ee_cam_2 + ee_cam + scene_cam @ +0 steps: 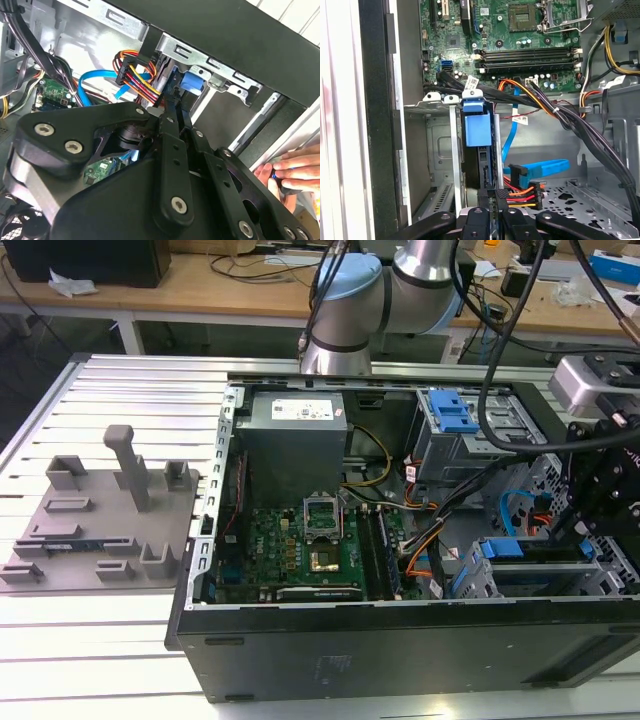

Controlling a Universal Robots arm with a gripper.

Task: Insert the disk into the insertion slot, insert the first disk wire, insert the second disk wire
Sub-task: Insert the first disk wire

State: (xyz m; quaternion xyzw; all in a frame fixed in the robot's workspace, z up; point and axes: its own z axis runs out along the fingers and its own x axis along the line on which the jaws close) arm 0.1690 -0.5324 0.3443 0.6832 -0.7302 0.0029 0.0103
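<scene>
The disk [479, 150] stands on edge in its bright blue frame inside the insertion slot [439, 150], a grey perforated cage at the case's front corner [478, 575]. My gripper [494, 201] is shut, its black fingertips close together at the disk's near end; I cannot tell whether they pinch it. The first disk wire [540, 169], light blue with a dark plug, lies loose beside the disk. Just under it, the second disk wire [525, 194], red and orange strands, ends in a black plug next to my fingers. Both wires also show past my gripper [175, 112] in the second wrist view.
A person's hand [285, 170] rests outside the case's edge. Thick black cables [580, 130] run across above the cage. The motherboard [300, 540] and power supply [295, 435] fill the exterior view's left of the case. A grey fixture plate [100, 530] lies outside.
</scene>
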